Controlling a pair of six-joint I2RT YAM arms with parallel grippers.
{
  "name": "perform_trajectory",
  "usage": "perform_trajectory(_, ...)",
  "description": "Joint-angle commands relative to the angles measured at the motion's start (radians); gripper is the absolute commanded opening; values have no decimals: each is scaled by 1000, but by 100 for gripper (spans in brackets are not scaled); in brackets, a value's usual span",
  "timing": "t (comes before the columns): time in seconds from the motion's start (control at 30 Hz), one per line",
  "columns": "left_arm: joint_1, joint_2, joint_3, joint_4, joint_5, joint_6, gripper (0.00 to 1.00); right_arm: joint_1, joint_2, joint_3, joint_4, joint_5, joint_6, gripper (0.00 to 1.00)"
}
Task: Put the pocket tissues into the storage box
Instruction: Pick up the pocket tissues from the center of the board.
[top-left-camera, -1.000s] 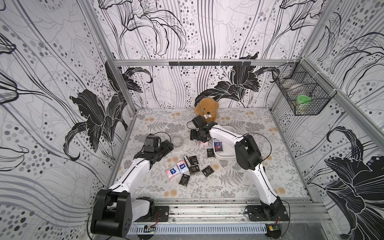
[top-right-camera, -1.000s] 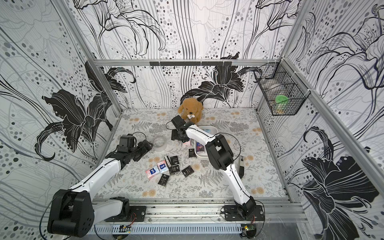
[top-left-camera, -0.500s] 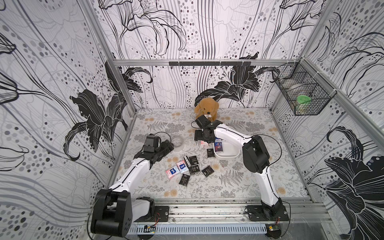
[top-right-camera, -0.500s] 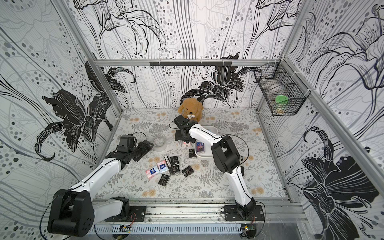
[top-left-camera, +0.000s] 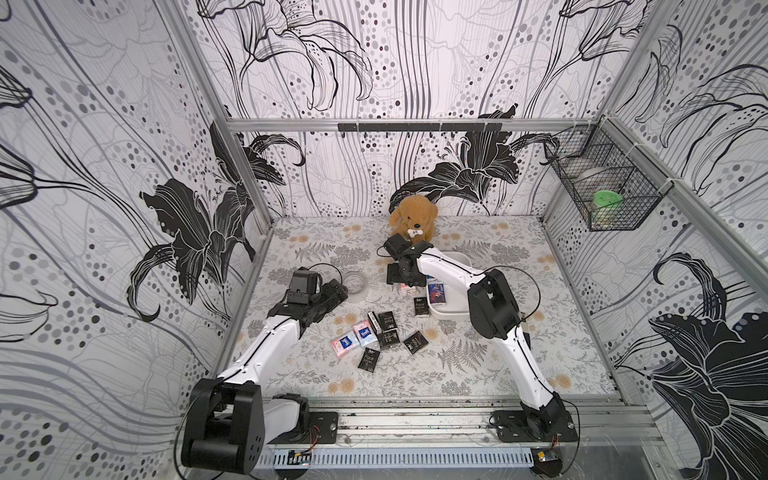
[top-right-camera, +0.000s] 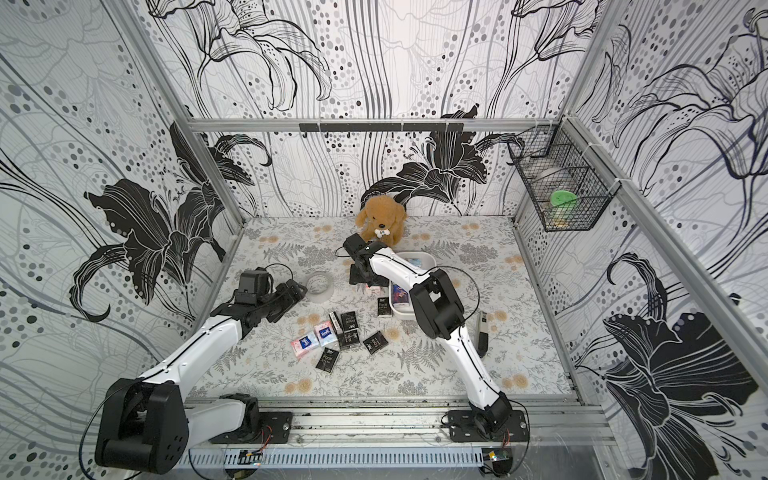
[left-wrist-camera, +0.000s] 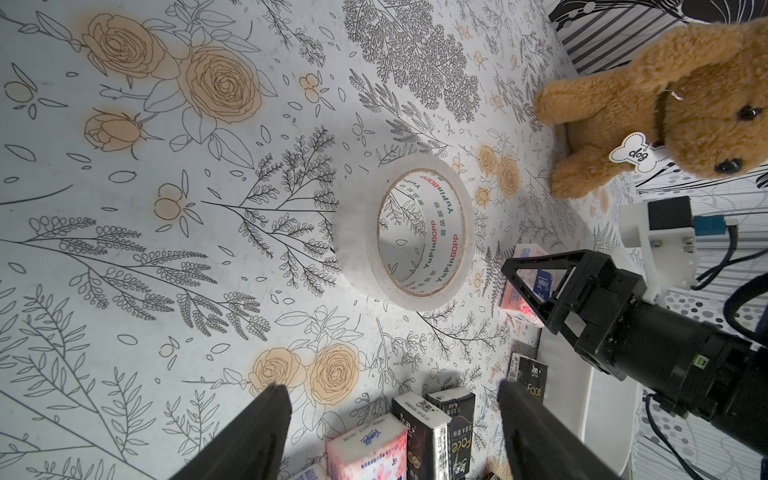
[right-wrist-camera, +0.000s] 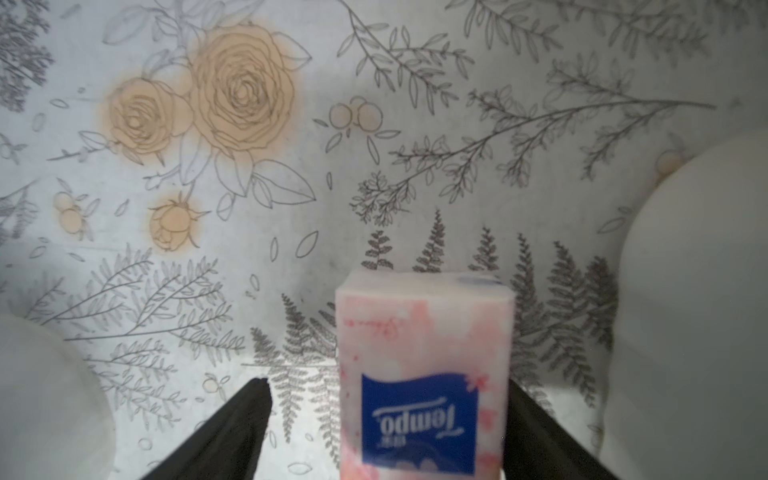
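Right wrist | right end effector (right-wrist-camera: 386, 382) released, astride pink packet (right-wrist-camera: 424, 332) | left end effector (left-wrist-camera: 390, 386) released

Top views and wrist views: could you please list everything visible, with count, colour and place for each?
black pocket tissues: six, black, middle of the table, one lying nearer the storage box.
pink pocket tissues: three, pink; two beside the black ones, one between the right gripper's fingers.
dark blue packet: one seen, inside the storage box.
storage box: one, white, right of centre.
tape roll: one, clear, ahead of the left gripper.
plush dog: one, brown, at the back.
wire basket: one, black, hung high on the right, holding a green-lidded jar.
slim object: one, dark, right of the storage box, unidentified.
left gripper: one, black, open and empty.
right gripper: one, black, open, astride a pink packet.
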Motion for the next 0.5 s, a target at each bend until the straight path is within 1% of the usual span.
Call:
perform_trajectory(0.0,4,-1,25,3,12,18,83,-1,28,39,-63,45,1,84)
perform_trajectory(0.1,4,9,29,5,17,18,83,-1,31,42,-62,54,-4,77)
perform_trajectory(0.13,4,14,34,3,16,17,83,-1,30,42,-61,55,-5,72)
perform_trajectory(0.23,4,21,41,9,22,6,83,-1,24,44,-44,49,-30,52)
perform_trajectory(0.27,4,22,42,12,23,2,83,-1,20,52,-41,45,-42,46)
perform_trajectory(0.3,4,28,44,14,26,0,83,-1,15,59,-38,43,-51,44)
perform_trajectory(0.4,2,40,51,15,38,-6,83,-1,-17,73,-28,41,-69,43)
perform_trajectory(0.47,-1,48,60,13,46,-5,83,-1,-62,53,-3,36,-70,43)
